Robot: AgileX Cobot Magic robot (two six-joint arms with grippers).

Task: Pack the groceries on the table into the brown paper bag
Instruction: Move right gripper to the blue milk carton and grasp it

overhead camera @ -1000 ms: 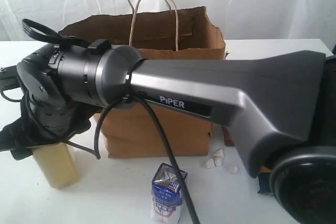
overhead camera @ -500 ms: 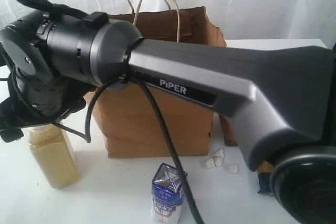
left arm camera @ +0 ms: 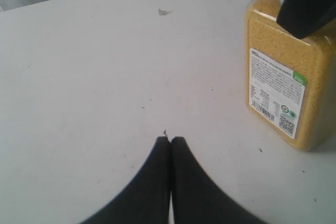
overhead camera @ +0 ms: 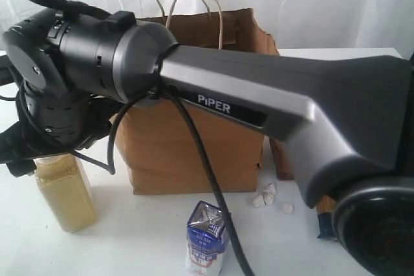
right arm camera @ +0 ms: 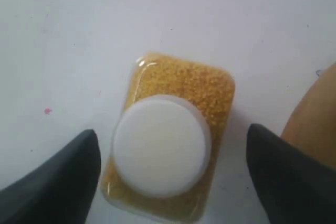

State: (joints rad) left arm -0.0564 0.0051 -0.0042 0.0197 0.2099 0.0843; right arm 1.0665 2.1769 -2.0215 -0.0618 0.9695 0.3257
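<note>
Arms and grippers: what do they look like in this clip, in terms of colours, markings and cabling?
The right arm is a smooth grey tapered link with white PIPER lettering, a black cylindrical wrist housing and a black cable looping down. The left gripper and right gripper have matte black tapered fingers.

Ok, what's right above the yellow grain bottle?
The right gripper, open, its fingers flanking the white cap without touching. In the exterior view the arm hides the top of the yellow-grain bottle.
</note>
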